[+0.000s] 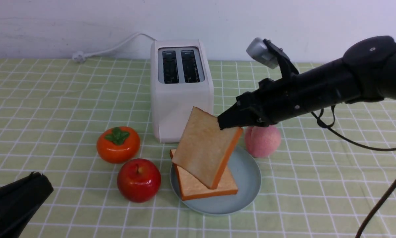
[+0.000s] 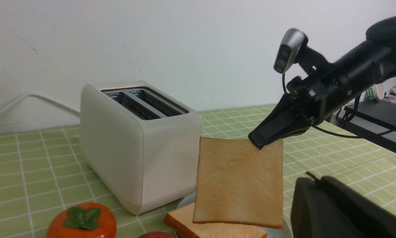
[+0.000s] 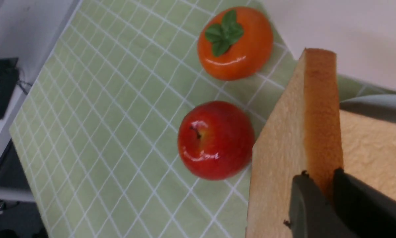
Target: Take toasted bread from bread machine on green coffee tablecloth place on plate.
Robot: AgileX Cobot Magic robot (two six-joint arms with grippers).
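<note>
You're working on a white-gridded green coffee tablecloth [image 1: 52, 99] against a plain white wall [image 1: 85, 26]. Two square toast slices: your right gripper [image 1: 226, 124] is pinching the tilted slice [image 1: 204, 150] by a corner over the round blue plate [image 1: 247, 178] near the front edge, with the flat slice [image 1: 198, 190] lying on it. Left gripper [image 1: 16, 198] is sitting closed at the near-left corner. One boxy bread machine [image 1: 181, 99] is standing behind.

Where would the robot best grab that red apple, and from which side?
Probably across its widest middle, coming down from above. The red apple stands upright, stem up, round and glossy, so a pinch off-centre could slip. The persimmon and plate sit close beside it, leaving the top freest.
</note>
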